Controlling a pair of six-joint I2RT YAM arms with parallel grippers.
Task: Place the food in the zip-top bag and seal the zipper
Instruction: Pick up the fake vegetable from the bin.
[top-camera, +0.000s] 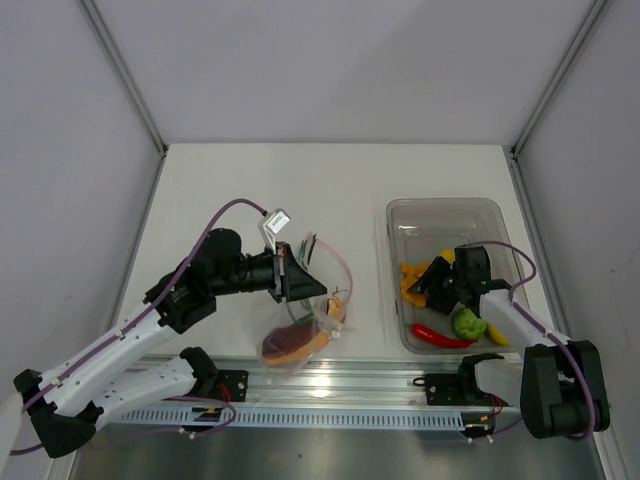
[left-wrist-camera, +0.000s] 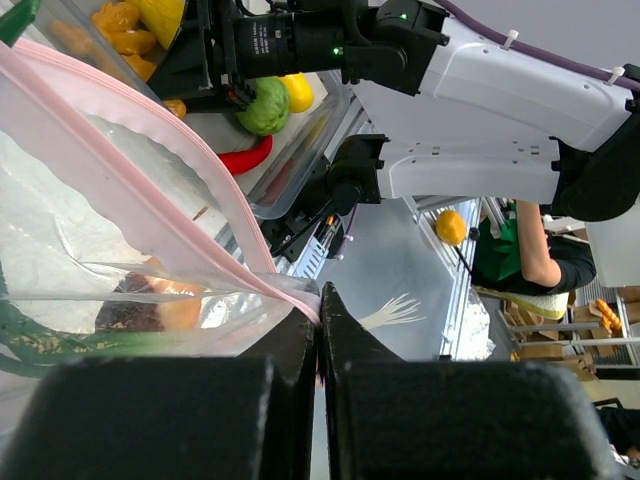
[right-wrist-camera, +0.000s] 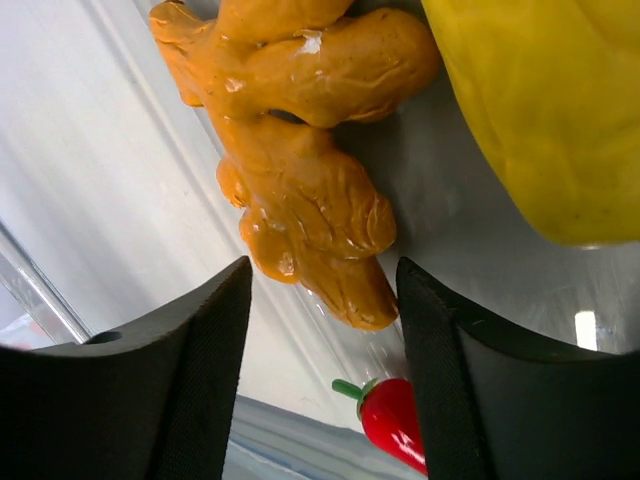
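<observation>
Right wrist view: our right gripper (right-wrist-camera: 322, 290) stands open in the bin (top-camera: 400, 215), jaws straddling the orange chunk (right-wrist-camera: 310, 200), no grip yet. Left gripper (left-wrist-camera: 320, 300) is clenched on the zipper (left-wrist-camera: 170, 190), holding the bag (left-wrist-camera: 80, 230) open left of the bin. We judge loading underway. Next: close, lift, carry to the bag mouth.

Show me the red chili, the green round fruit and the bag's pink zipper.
red chili (top-camera: 442, 337): top view, mid body.
green round fruit (left-wrist-camera: 265, 105): left wrist view, its rounded side.
pink zipper (left-wrist-camera: 280, 290): left wrist view, pinched end.
</observation>
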